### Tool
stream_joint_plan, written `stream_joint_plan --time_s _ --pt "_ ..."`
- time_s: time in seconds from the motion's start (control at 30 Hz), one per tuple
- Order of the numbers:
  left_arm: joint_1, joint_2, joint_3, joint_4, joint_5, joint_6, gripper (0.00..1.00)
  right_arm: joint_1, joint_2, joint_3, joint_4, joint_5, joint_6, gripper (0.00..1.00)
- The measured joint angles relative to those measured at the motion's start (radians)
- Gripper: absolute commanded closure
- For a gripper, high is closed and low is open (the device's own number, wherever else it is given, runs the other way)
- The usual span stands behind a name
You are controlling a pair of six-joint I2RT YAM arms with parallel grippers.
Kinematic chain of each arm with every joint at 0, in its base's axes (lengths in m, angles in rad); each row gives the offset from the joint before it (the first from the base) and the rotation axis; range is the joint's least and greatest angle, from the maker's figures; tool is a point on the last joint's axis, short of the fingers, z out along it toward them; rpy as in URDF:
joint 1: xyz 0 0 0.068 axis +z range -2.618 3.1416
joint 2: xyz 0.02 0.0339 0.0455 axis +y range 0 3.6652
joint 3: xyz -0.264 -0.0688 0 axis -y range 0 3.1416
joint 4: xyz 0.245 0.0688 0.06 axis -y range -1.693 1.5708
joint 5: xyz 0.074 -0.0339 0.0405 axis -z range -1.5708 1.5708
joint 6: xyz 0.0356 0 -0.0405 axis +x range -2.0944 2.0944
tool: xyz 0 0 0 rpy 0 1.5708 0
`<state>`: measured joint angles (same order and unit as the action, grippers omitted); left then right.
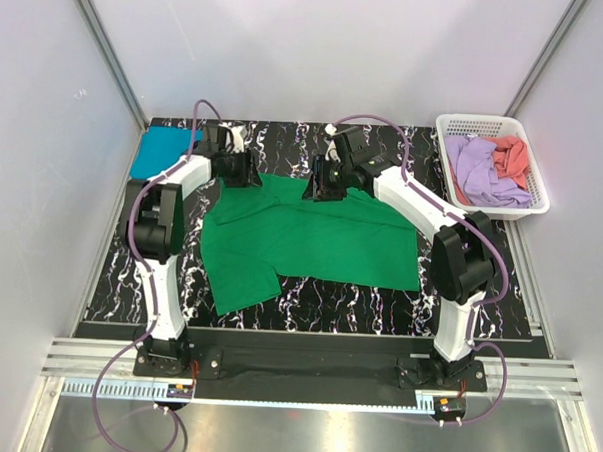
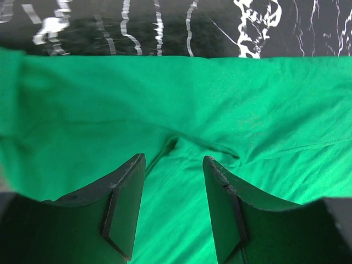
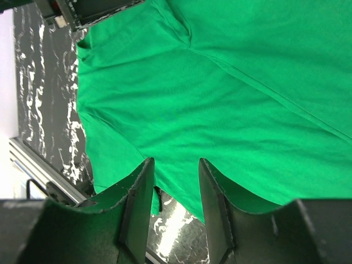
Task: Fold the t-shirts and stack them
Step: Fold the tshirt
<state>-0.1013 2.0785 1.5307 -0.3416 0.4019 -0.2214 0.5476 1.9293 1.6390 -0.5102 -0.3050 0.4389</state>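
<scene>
The bright green t-shirt (image 1: 316, 237) lies spread on the black marbled table, one sleeve at the front left. Both grippers hover over its far edge. My left gripper (image 1: 246, 171) is open over the far left part, with green cloth (image 2: 181, 110) showing between and under its fingers (image 2: 126, 203). My right gripper (image 1: 321, 182) is open over the far middle of the shirt (image 3: 220, 93), with the cloth edge and some table under its fingers (image 3: 214, 209). The teal-blue folded shirt (image 1: 163, 152) lies at the far left. The lilac shirt (image 1: 477, 172) and the coral shirt (image 1: 512, 155) lie in the basket.
The white lattice basket (image 1: 476, 120) stands at the far right corner, partly off the table (image 1: 378, 304). Grey walls close in the left, right and back. A metal rail runs along the near edge by the arm bases.
</scene>
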Motion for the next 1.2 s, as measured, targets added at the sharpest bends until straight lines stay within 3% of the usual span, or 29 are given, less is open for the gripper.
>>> stream_joint_plan --time_s 0.23,0.8,1.07,1.1,1.2 --pt "-0.021 0.065 0.071 -0.003 0.011 0.023 0.53 0.000 -0.001 -0.005 -0.011 0.000 -0.032 0.55" --pt "-0.055 0.066 0.044 0.003 0.004 0.041 0.56 0.000 -0.006 -0.005 -0.012 0.008 -0.059 0.55" --pt "-0.058 0.066 0.026 -0.001 -0.018 0.042 0.77 -0.001 -0.009 -0.005 -0.012 0.009 -0.062 0.55" --pt "-0.058 0.066 0.026 -0.002 -0.019 0.042 0.86 -0.001 -0.009 -0.005 -0.012 0.010 -0.062 0.55" --pt "-0.059 0.066 0.026 -0.008 -0.023 0.042 1.00 -0.001 -0.009 -0.005 -0.013 0.015 -0.063 0.55"
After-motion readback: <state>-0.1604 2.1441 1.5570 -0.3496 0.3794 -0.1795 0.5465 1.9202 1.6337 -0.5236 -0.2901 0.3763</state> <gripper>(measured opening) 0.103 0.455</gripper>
